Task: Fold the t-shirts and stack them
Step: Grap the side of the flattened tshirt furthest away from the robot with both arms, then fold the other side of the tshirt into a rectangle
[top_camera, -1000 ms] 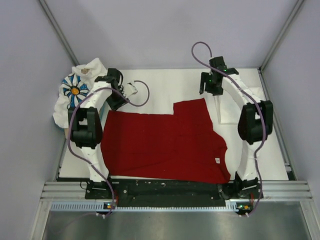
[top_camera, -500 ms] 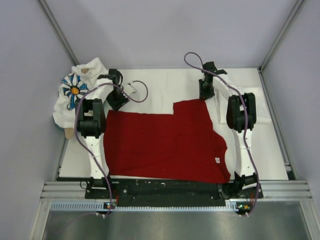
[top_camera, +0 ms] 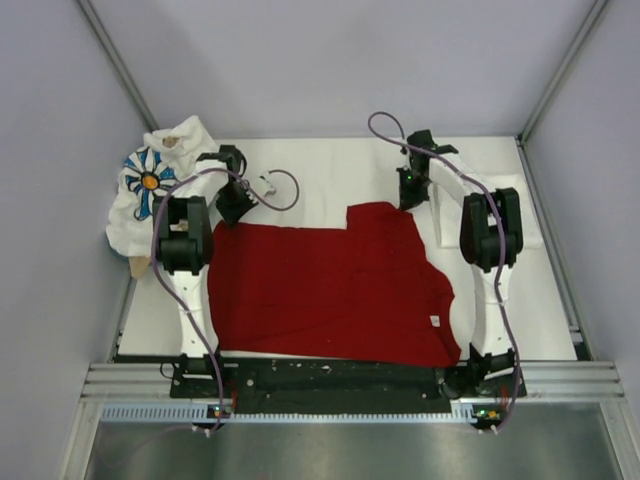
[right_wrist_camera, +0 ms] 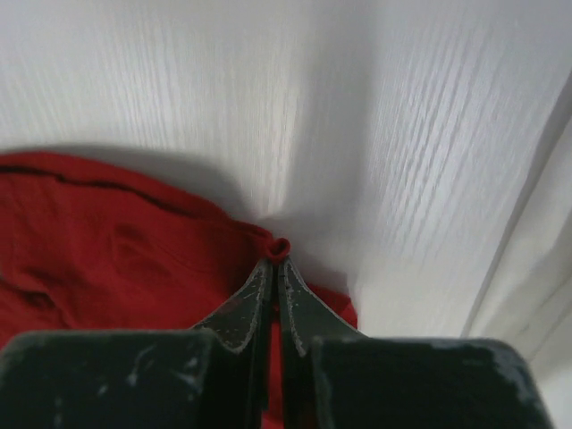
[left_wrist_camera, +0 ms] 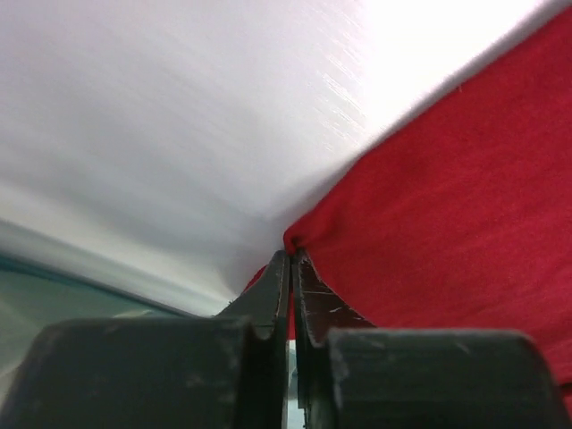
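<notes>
With the red t-shirt [top_camera: 330, 285] flat on the middle of the table [top_camera: 330, 160], the left gripper [left_wrist_camera: 290, 257] and right gripper [right_wrist_camera: 275, 257] each pinch one far corner; this fold step likely requires lifting both evenly toward the near edge.

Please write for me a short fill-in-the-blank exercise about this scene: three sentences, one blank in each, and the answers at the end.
1. The spread shirt on the table is ____ in colour.
2. The left gripper and the right gripper are each ____ on that shirt's far edge.
3. The daisy shirt lies bunched at the table's far ____ corner.

Answers: red; shut; left
</notes>
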Controlling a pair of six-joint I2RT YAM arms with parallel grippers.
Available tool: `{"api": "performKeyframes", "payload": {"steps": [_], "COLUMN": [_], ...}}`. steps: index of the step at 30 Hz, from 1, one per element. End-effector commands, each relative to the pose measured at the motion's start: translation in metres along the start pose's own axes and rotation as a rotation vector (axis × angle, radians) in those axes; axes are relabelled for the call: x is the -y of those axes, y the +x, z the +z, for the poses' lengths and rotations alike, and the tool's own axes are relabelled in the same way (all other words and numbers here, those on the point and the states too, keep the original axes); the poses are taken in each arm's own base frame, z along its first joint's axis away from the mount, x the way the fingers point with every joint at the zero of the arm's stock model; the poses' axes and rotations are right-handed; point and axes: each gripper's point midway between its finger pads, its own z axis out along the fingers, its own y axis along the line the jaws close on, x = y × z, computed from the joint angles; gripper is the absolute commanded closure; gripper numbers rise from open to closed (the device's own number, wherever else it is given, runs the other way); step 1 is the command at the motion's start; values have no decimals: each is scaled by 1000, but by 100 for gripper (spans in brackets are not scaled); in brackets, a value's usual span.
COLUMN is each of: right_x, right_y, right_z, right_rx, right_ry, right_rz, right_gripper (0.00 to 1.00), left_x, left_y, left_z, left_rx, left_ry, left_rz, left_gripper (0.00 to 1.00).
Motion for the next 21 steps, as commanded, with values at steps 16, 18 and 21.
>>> {"api": "performKeyframes", "payload": {"steps": [16,18,21], "right_x": [-17,-13,-13], "right_y": [153,175,207], "right_z": [-189,-203,-215], "right_rx": [177,171,144], "right_ry": [-101,-93,-120], "right_rz": [49,70,118], "right_gripper": [100,100,100], "left_x": [61,73,87], "left_y": [44,54,66], "left_z": [-89,-92,-97], "left_rx": [208,205,208], "left_ry": [-221,-233,-241], "left_rz": [35,53,72], "left_gripper": [100,100,100]}}
